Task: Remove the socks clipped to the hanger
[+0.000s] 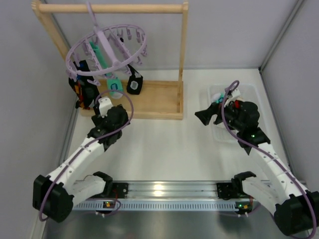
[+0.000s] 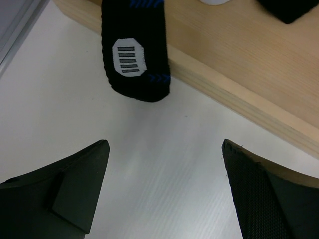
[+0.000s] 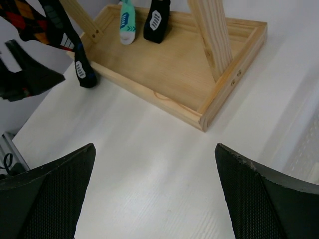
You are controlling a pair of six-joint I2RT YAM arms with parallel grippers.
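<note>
The lavender ring hanger [image 1: 107, 50] hangs from the wooden rail. Socks dangle from its clips: a black one [image 1: 134, 83], a teal-and-white one [image 1: 114, 85], and argyle and black ones [image 1: 80, 89] at the left. In the left wrist view, a black sock [image 2: 134, 55] with a white patch hangs just ahead of my left gripper [image 2: 164, 149], which is open and empty. My left gripper [image 1: 93, 99] sits by the rack's front left corner. My right gripper [image 1: 200, 116] is open and empty over the table, right of the rack. The right wrist view shows the teal sock [image 3: 127, 20], a black sock [image 3: 155, 19] and an argyle sock [image 3: 40, 25].
The wooden rack's tray base [image 1: 159, 99] lies under the hanger, and its post [image 3: 212, 35] stands at the right. A clear plastic bin [image 1: 249, 92] holding a few socks sits behind my right arm. Grey walls close the left, back and right sides.
</note>
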